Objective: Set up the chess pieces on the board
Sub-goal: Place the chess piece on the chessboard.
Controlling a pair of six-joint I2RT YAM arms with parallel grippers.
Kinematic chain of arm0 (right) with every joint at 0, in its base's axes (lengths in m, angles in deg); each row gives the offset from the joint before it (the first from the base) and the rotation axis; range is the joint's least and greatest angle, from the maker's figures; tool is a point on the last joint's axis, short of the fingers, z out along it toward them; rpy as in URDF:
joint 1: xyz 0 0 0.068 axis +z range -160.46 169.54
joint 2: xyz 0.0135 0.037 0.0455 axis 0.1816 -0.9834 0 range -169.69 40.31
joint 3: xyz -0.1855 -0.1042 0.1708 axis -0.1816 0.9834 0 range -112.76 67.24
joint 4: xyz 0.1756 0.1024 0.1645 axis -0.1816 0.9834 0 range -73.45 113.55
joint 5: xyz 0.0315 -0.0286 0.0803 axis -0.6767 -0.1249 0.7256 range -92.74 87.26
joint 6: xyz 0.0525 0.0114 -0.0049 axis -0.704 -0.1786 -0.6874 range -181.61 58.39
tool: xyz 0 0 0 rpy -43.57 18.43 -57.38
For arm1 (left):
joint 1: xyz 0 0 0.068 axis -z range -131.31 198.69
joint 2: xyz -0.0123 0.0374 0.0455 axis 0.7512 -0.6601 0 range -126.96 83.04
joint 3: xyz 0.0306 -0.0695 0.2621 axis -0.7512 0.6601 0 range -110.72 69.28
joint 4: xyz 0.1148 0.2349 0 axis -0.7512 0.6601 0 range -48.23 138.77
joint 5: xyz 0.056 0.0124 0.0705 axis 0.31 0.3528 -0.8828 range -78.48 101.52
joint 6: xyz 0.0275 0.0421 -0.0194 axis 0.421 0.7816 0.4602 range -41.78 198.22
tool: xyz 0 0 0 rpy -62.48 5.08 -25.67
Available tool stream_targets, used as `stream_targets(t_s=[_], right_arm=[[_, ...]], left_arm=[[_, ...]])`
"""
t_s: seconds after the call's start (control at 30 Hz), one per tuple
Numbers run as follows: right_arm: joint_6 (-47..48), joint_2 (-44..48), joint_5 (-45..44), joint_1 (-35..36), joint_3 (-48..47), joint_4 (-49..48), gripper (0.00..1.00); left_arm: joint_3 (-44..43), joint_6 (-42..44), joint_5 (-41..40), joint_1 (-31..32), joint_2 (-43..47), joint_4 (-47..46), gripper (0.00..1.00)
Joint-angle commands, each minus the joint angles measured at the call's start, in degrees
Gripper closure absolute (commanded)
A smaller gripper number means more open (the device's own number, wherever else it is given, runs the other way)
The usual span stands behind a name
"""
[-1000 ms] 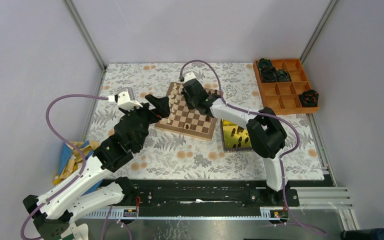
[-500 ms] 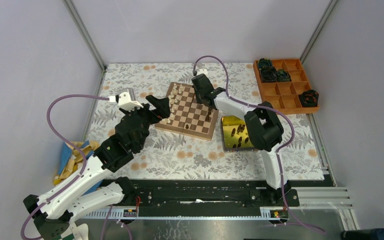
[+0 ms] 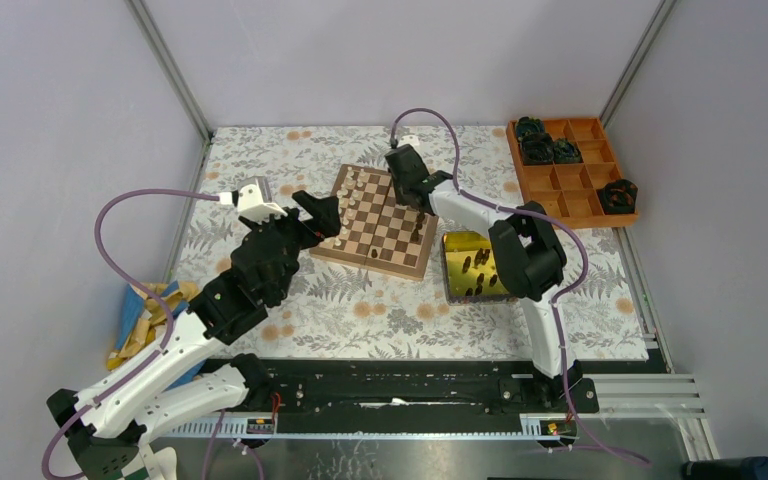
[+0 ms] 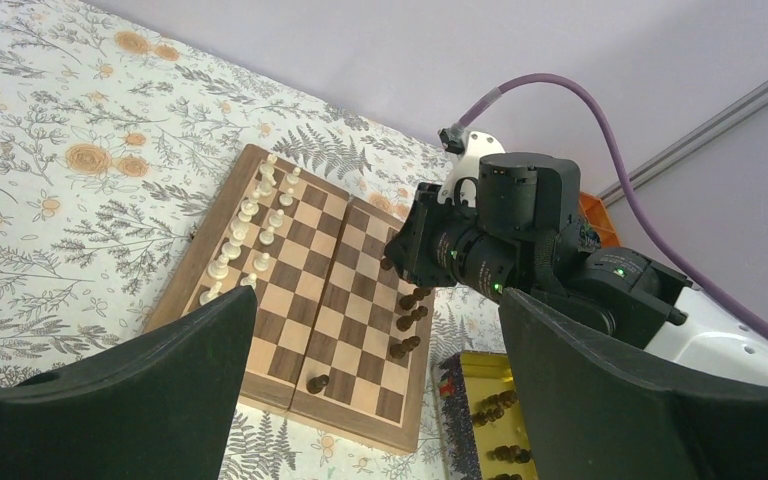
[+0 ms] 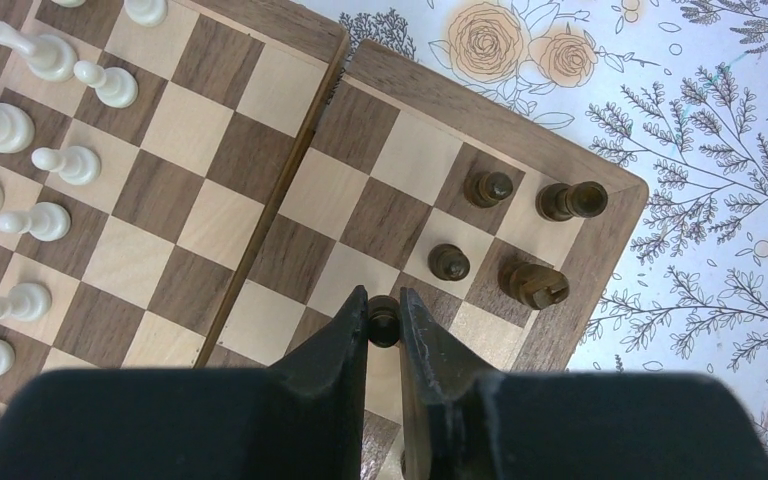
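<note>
**A:** What have the right fingers (image 5: 363,322) got?

**B:** One dark piece (image 5: 384,325), clenched between the tips. It sits low over the board (image 5: 210,220), on the side where the dark men stand. I cannot tell whether its foot touches the square.

**A:** What is around those tips?

**B:** Four more dark pieces (image 5: 448,262) stand just beyond the tips and to their right, in two pairs by the board's corner. The cream pieces (image 5: 65,163) stand in two rows well off to the left of the tips.

**A:** And the left fingers (image 3: 320,212)?

**B:** Spread wide and grasping nothing. They hang at the board's cream edge, pointing across it. From between them the whole board lies ahead, with the right arm (image 4: 560,260) reaching over its far half.

**A:** Anything else on the surface (image 3: 360,310)?

**B:** A yellow tin (image 3: 457,243) lies just beside the board's dark side, with dark pieces lying in it. It is near the right arm's elbow, behind its fingers.
</note>
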Motion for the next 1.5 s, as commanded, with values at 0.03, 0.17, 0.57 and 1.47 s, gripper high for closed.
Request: stream_targets(t_s=[0.03, 0.17, 0.57, 1.47], right_arm=[[-0.73, -0.74, -1.48, -0.74, -3.02, 0.67, 0.91], [-0.87, -0.71, -1.53, -1.01, -3.03, 1.19, 0.91], [-0.78, -0.16, -1.22, -1.69, -2.04, 1.07, 0.9], [-0.84, 0.75, -0.2, -2.37, 0.66, 0.15, 0.87]], left_arm=[[0.52, 0.91, -1.41, 0.18, 0.91, -0.67, 0.01], [0.52, 0.99, -1.41, 0.24, 0.95, -0.62, 0.01], [0.61, 1.03, -1.41, 0.24, 0.84, -0.72, 0.01], [0.61, 0.73, -1.14, 0.24, 0.2, -0.99, 0.01]])
